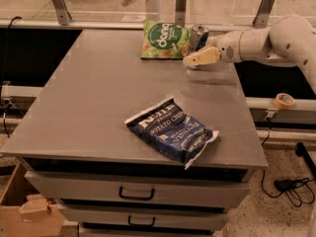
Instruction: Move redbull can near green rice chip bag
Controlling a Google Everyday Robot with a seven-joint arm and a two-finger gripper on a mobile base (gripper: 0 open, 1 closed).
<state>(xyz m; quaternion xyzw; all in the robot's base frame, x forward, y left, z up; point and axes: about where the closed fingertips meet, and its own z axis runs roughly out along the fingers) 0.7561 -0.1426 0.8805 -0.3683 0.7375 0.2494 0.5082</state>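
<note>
The gripper (199, 59) is at the far side of the table (98, 107), at the end of the white arm (256, 43) that comes in from the right. The redbull can (198, 35) stands up straight right behind the gripper. The gripper hides the bottom of the can. The gripper is open and has let go of the can. The green rice chip bag (163, 39) lies flat just to the left of the gripper, and the can is right by the bag's edge, maybe touching it. That is where the can is meant to end up, so I think the job is almost done or done. The gripper sits low by the table, likely so the tall thin can can stand on its own and not tip. If it pulls away, it should go slow and straight, since a bump could knock the can over. The dark blue chip bag (173, 130) lies well in front of the gripper, near the front edge, and is not part of this job.
</note>
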